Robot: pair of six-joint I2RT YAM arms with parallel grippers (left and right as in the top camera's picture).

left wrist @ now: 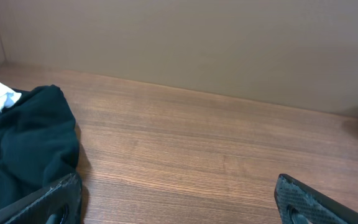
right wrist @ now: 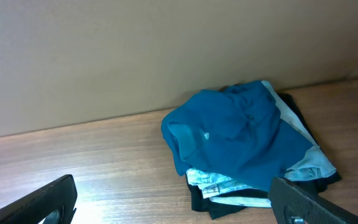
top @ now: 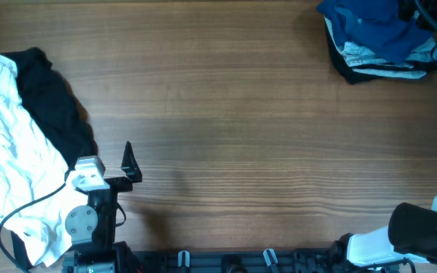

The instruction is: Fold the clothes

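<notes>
By the look of it, you have barely begun. The white shirt (top: 10,167) and black garment (top: 51,106) lie rumpled at the left edge of the overhead view. The blue shirt (top: 374,26) sits bunched on a heap at upper right. Your left end effector (left wrist: 176,196) and right end effector (right wrist: 173,199) are both released, holding nothing, above the tabletop (top: 241,114).

1. The left arm (top: 89,208) is sitting low at the near-left edge. Its left hand (left wrist: 178,204) is pointing forward, jaws standing wide apart and gripping nothing.
2. The right arm (top: 423,231) is raised high, reaching along the right edge. Its right hand (right wrist: 179,202) is gaping wide, likewise holding nothing.
</notes>
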